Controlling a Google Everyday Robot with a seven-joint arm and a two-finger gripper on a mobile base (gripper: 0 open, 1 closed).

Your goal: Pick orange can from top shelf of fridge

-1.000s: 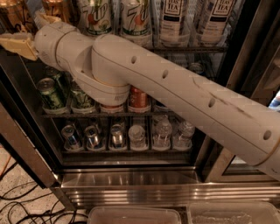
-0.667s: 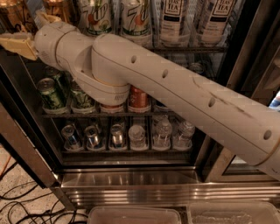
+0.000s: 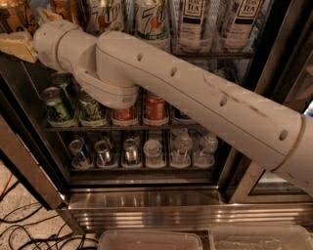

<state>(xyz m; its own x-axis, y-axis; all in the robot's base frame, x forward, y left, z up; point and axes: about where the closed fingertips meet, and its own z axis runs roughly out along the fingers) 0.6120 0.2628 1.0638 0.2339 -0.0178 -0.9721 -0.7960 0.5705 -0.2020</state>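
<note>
The fridge (image 3: 146,207) stands open in front of me, with a brushed-steel sill and a dark interior. My arm reaches in from the lower right up to the top shelf (image 3: 215,54) at the far left. The gripper (image 3: 20,43) is at the left end of that shelf, right beside the copper-orange cans. One orange can (image 3: 13,15) shows at the top left corner, just above the gripper. A second orange can (image 3: 66,7) stands behind the wrist. Whether the gripper touches either can is hidden.
On the top shelf stand 7Up cans (image 3: 151,19) and tea bottles (image 3: 195,22). The middle rack holds green cans (image 3: 56,105) and red-orange soda cans (image 3: 156,110). The bottom rack holds small cans and water bottles (image 3: 181,149). Clear plastic bins (image 3: 151,239) sit below. Cables lie on the floor (image 3: 24,224).
</note>
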